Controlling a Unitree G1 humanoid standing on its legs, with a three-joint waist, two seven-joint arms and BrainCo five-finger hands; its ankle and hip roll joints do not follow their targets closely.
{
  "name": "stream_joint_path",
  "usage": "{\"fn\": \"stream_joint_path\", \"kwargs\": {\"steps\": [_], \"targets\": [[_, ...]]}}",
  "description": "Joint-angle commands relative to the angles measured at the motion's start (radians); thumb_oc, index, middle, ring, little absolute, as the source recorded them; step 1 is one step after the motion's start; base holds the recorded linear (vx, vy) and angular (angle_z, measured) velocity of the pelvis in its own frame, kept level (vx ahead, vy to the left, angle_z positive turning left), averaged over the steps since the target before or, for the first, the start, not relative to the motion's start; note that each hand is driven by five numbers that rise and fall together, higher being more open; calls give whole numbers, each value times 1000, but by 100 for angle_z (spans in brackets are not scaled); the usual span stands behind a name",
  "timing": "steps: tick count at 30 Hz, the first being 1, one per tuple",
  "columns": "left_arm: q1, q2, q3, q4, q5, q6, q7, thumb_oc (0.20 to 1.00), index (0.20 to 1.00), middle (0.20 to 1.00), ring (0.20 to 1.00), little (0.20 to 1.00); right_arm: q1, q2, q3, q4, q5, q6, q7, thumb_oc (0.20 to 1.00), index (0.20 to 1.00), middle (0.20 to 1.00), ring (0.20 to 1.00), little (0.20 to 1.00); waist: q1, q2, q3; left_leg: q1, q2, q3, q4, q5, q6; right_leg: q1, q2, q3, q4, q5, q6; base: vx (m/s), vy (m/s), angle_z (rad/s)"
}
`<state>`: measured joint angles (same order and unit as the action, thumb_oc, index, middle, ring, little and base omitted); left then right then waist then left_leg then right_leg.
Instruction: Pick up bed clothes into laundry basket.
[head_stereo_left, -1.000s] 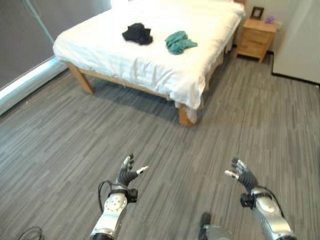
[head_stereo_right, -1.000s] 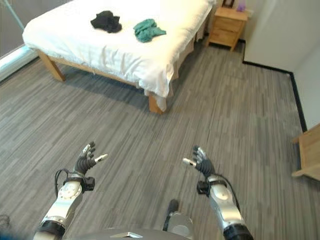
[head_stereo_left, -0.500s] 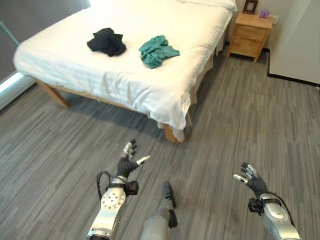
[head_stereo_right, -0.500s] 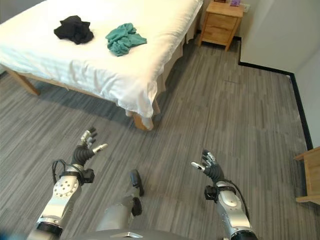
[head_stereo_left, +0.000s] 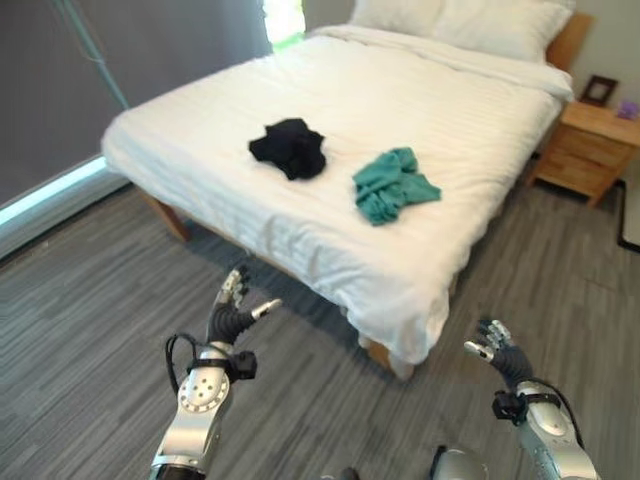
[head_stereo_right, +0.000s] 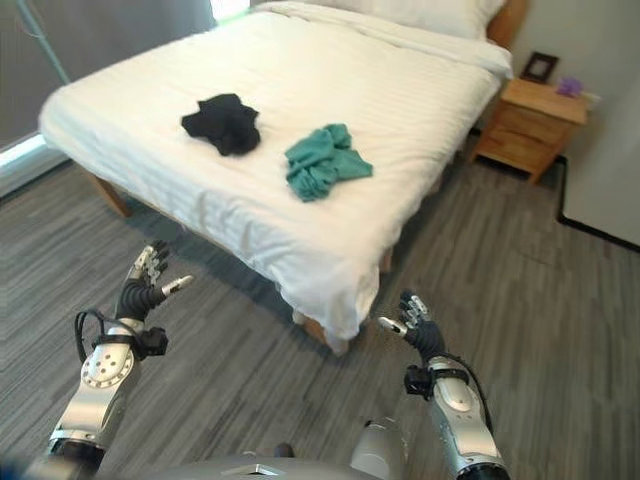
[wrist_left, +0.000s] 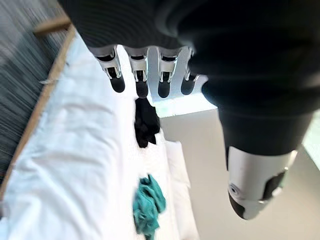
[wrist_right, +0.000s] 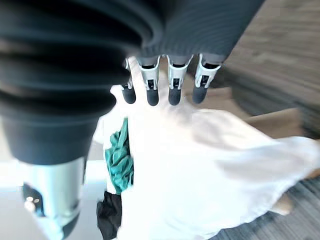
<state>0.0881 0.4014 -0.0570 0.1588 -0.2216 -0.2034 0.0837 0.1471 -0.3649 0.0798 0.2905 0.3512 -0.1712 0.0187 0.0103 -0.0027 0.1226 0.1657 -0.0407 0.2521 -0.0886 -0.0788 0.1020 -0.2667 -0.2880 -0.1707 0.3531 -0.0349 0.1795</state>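
Observation:
A crumpled black garment and a crumpled teal garment lie side by side on the white bed, the black one further left. Both also appear in the left wrist view, black garment and teal garment. My left hand hovers open over the floor, short of the bed's near edge, empty. My right hand is open and empty too, raised near the bed's near corner. Its fingers point toward the sheet corner in the right wrist view.
A wooden nightstand with a small picture frame stands right of the bed. Pillows lie at the head end. A grey curtain hangs on the left. Grey plank floor lies open to the right.
The camera has moved closer to the bed and turned; the bed and garments now sit larger and nearer. Both hands stay open and raised in much the same pose.

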Motion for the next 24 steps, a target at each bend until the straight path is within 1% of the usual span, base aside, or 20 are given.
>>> {"fn": "stream_joint_path", "kwargs": {"steps": [1,3,4,5,6,7,8,9,10,11,12,14,15,16,17,18,19,20,22,24], "targets": [[-9,28,-30,-33,17,-27,-53,1000,1000,1000,1000,1000,-32,-33,-80,-60,-40,-27,3,1000,1000,1000,1000,1000,-33,-46,-4,-71,61,-18,1,123,-104,162,70,49,-251,223,29,302,-128,88],[-8,24,-35,-21,20,-33,-49,1000,1000,1000,1000,1000,-27,-54,-92,-77,-58,-29,8,1000,1000,1000,1000,1000,-40,-50,-3,-63,60,-45,1,109,-107,175,78,67,-285,217,36,187,-82,90],[-1,24,-39,-26,26,-28,-68,1000,1000,1000,1000,1000,-23,-71,-107,-87,-67,-25,13,1000,1000,1000,1000,1000,-31,-59,-10,-60,57,-56,1,106,-108,197,78,62,-301,212,40,178,-124,83],[27,23,-30,-32,36,-29,-89,1000,1000,1000,1000,1000,-51,-113,-143,-80,-94,-29,6,1000,1000,1000,1000,1000,-16,-70,-21,-55,56,-58,1,106,-114,225,72,27,-328,237,45,175,-125,36],[28,22,-30,-33,36,-28,-89,1000,1000,1000,1000,1000,-52,-115,-144,-79,-94,-29,6,1000,1000,1000,1000,1000,-18,-68,-21,-55,57,-60,1,105,-115,227,73,25,-331,238,45,234,-167,12],[55,18,-18,-35,18,-31,-100,1000,1000,1000,1000,1000,-78,-172,-184,-69,-124,-33,-9,1000,1000,1000,1000,1000,-6,-74,-32,-57,59,-70,1,108,-121,249,82,6,-358,236,39,158,-130,-2],[70,16,-15,-29,-7,-29,-107,1000,1000,1000,1000,1000,-112,-273,-209,-75,-170,-29,-6,1000,1000,1000,1000,1000,2,-75,-33,-55,65,-76,1,104,-126,267,88,-11,-375,228,36,146,-131,26],[69,15,-15,-29,-7,-29,-107,1000,1000,1000,1000,1000,-113,-275,-209,-75,-170,-29,-6,1000,1000,1000,1000,1000,2,-74,-34,-59,64,-76,1,108,-126,265,88,-11,-376,232,35,118,-88,21],[94,14,-36,-29,-48,-25,-138,1000,1000,1000,1000,1000,-178,-426,-210,-47,-229,-23,-10,1000,1000,1000,1000,1000,16,-74,-40,-62,72,-83,1,104,-133,283,98,-18,-400,211,28,89,-66,13],[97,22,-60,-33,-57,-21,-153,1000,1000,1000,1000,1000,-235,-505,-189,2,-248,-15,-11,1000,1000,1000,1000,1000,25,-79,-46,-70,74,-85,1,107,-136,286,101,-25,-414,205,24,101,-65,5],[96,19,-58,-32,-58,-21,-153,1000,1000,1000,1000,1000,-245,-510,-181,11,-246,-19,-11,1000,1000,1000,1000,1000,22,-76,-45,-70,74,-85,1,107,-137,286,101,-26,-415,205,24,54,-43,6],[100,47,-113,-58,-67,-13,-176,1000,1000,1000,1000,1000,-429,-636,-54,195,-268,-2,-13,1000,1000,1000,1000,1000,41,-78,-46,-75,81,-93,1,110,-145,295,110,-36,-426,194,18,68,-46,4],[89,78,-170,-93,-93,-10,-194,1000,1000,1000,1000,1000,-636,-689,97,408,-255,24,-4,1000,1000,1000,1000,1000,64,-85,-45,-80,85,-99,1,114,-153,293,116,-40,-427,193,14,62,-51,-3],[79,95,-189,-97,-106,-9,-193,1000,1000,1000,1000,1000,-773,-710,185,527,-254,39,-3,1000,1000,1000,1000,1000,73,-89,-43,-85,88,-101,1,117,-157,290,119,-41,-427,191,12,40,-38,-5],[79,89,-182,-96,-107,-9,-193,1000,1000,1000,1000,1000,-803,-708,211,543,-250,34,-3,1000,1000,1000,1000,1000,66,-85,-42,-85,89,-99,1,117,-157,289,119,-39,-426,190,12,24,-23,-3],[60,120,-195,-105,-119,-3,-187,1000,1000,1000,1000,1000,-1028,-740,390,726,-360,56,-4,1000,1000,1000,1000,1000,91,-94,-36,-97,93,-107,1,122,-163,285,123,-47,-428,188,9,0,0,0],[56,118,-191,-113,-124,0,-183,1000,1000,1000,1000,1000,-1126,-732,462,801,-401,63,-17,1000,1000,1000,1000,1000,94,-92,-34,-107,95,-112,1,125,-165,279,124,-51,-428,186,7,16,-20,-7],[57,111,-185,-114,-125,0,-183,1000,1000,1000,1000,1000,-1151,-727,485,813,-399,60,-17,1000,1000,1000,1000,1000,87,-86,-34,-108,95,-112,1,126,-165,278,124,-51,-427,186,7,0,0,0],[48,114,-183,-115,-129,0,-172,1000,1000,1000,1000,1000,-1243,-707,534,882,-442,71,-45,1000,1000,1000,1000,1000,99,-86,-26,-128,97,-125,1,132,-168,268,127,-60,-428,182,5,-9,-30,26],[42,133,-179,-109,-136,2,-163,1000,1000,1000,1000,1000,-1390,-692,635,968,-531,86,-65,1000,1000,1000,1000,1000,138,-87,-4,-182,100,-154,1,150,-176,242,128,-86,-435,175,0,-73,-56,26]]}}
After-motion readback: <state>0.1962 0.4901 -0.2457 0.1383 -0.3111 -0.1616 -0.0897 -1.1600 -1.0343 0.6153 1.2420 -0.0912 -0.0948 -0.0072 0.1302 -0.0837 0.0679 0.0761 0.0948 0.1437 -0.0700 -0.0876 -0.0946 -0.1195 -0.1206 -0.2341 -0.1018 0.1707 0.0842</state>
